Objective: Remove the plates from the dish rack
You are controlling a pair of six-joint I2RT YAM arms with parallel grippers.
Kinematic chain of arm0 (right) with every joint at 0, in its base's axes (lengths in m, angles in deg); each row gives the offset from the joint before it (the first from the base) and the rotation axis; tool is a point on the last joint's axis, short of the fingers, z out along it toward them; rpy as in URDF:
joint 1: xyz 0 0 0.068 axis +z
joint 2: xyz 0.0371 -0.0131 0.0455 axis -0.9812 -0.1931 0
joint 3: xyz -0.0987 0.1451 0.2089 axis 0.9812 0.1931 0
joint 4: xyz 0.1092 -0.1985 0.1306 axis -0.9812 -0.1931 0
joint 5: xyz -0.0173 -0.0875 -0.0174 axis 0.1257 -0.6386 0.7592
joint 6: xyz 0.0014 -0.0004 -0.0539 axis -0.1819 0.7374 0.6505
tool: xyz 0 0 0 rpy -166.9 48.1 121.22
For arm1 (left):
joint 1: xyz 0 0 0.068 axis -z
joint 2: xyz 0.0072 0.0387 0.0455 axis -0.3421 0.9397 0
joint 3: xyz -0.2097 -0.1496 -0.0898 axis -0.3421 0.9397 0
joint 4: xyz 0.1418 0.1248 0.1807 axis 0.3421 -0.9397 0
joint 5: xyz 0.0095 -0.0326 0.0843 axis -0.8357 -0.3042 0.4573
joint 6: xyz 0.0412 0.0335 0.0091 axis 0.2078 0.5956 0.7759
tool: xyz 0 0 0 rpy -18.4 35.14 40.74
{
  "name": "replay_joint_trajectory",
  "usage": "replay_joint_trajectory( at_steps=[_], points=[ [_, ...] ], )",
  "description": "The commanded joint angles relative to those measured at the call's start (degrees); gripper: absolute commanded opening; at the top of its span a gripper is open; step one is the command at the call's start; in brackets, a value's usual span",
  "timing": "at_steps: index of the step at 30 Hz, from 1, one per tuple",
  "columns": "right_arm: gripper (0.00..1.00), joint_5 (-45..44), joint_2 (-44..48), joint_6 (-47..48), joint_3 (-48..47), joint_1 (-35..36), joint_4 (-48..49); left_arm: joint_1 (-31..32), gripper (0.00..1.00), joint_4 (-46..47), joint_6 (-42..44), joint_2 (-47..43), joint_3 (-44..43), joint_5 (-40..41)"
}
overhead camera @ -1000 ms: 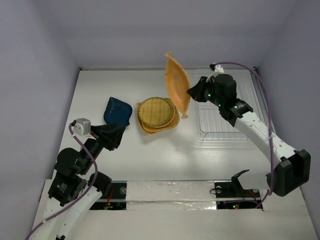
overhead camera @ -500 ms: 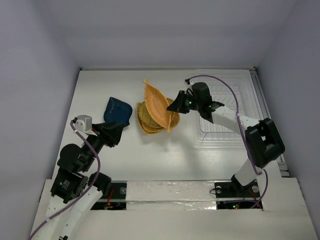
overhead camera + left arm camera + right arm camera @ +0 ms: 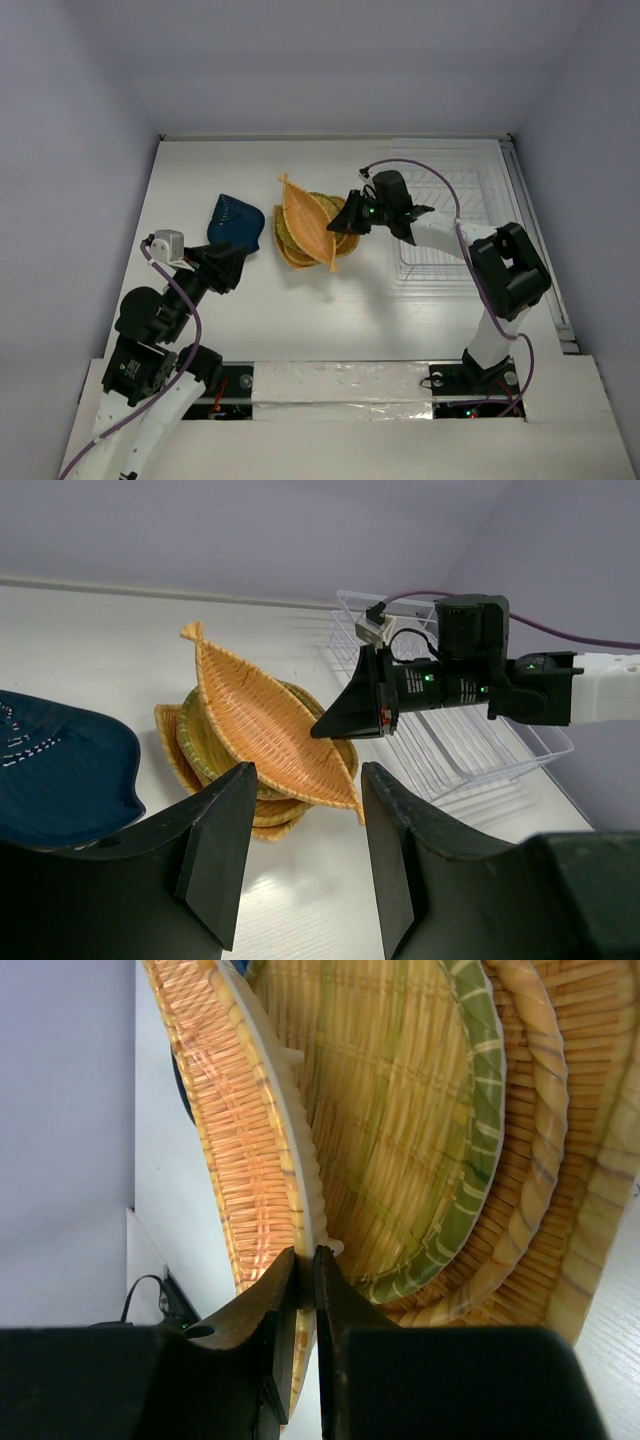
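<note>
Now the right gripper clamps the leaf-shaped plate, seemingly resting on the stack; left gripper gapes empty.

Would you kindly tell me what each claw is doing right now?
Left claw: open, empty.
Right claw: shut on the leaf plate.

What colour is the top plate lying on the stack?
The top plate is yellow-green with a woven look; right wrist view shows it best.
</note>
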Motion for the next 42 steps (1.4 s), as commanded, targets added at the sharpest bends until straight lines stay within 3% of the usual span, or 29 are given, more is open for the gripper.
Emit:
replay_joint_trajectory(
  at_steps=[1,7,15,19,24,31,35,42],
  points=[
    [0.12,0.78,0.09,-0.03,-3.01,0.52,3.45,-0.30,0.43,2.82,0.39,0.33,0.44,-0.58],
    [0.43,-2.03,1.40,1.10,-3.01,0.52,1.52,-0.30,0.43,2.82,0.39,0.15,0.36,-0.67],
    [0.72,-7.30,6.57,4.09,-3.45,0.52,-2.88,-0.30,0.43,2.82,0.48,-0.11,0.44,-0.67],
    [1.00,-13.26,13.67,6.29,-2.22,0.52,-4.81,-0.30,0.43,2.73,0.48,0.33,0.27,-0.67],
    [1.00,-18.72,26.34,8.49,0.59,1.05,-4.72,-0.30,0.53,2.91,0.92,0.42,-0.08,-1.46],
    [1.00,-27.85,52.35,14.02,7.36,1.05,-4.20,-0.30,0.72,2.65,1.09,2.00,-2.71,-0.06],
    [1.00,-34.46,68.68,17.45,8.86,1.05,-8.83,-0.30,0.74,0.28,2.23,5.06,-10.42,2.84],
    [1.00,-41.76,79.62,18.51,8.07,1.05,-16.75,-0.30,0.77,-0.69,3.91,7.62,-21.16,6.62]
  ],
)
